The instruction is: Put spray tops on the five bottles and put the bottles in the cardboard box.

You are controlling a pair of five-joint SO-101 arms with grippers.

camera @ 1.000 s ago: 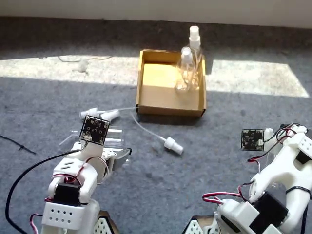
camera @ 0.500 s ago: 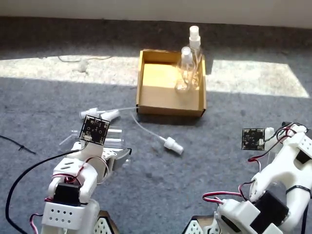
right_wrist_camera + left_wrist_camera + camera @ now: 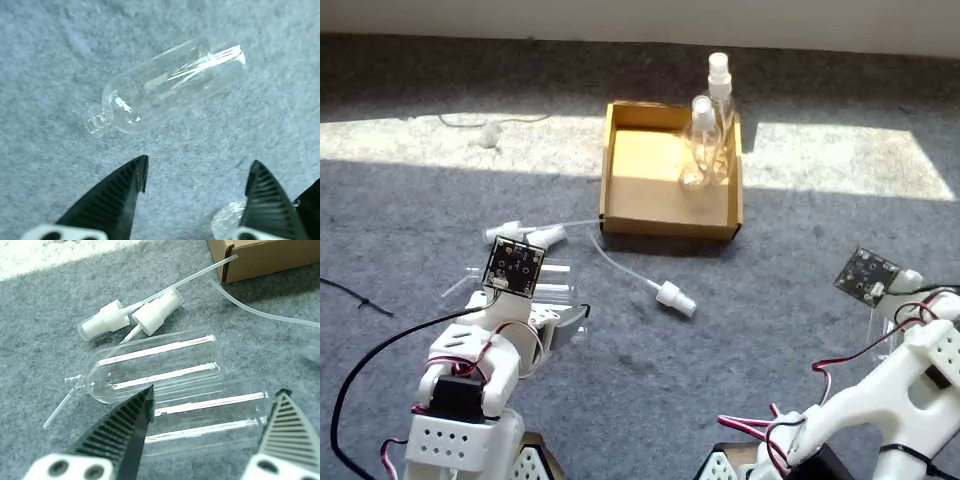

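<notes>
Two clear bottles fitted with white spray tops (image 3: 705, 130) stand in the cardboard box (image 3: 630, 190). In the left wrist view two uncapped clear bottles lie side by side on the carpet. The nearer bottle (image 3: 210, 415) lies between the fingers of my open left gripper (image 3: 215, 392), and the other bottle (image 3: 155, 365) lies just beyond. Two loose spray tops (image 3: 130, 317) rest past them. A third spray top (image 3: 675, 297) with a long tube lies mid-carpet. My right gripper (image 3: 195, 175) hangs open above the carpet, short of another uncapped bottle (image 3: 165, 87).
Grey carpet covers the floor, with a sunlit band behind the box. A thin tube (image 3: 260, 315) runs from the box corner (image 3: 265, 255). A black cable (image 3: 360, 370) trails at the left arm's base. A small clear round thing (image 3: 227, 225) sits by the right gripper.
The right arm has swung to the right and turned, its wrist board now tilted and farther right. The left arm and all the bottles have stayed put.
</notes>
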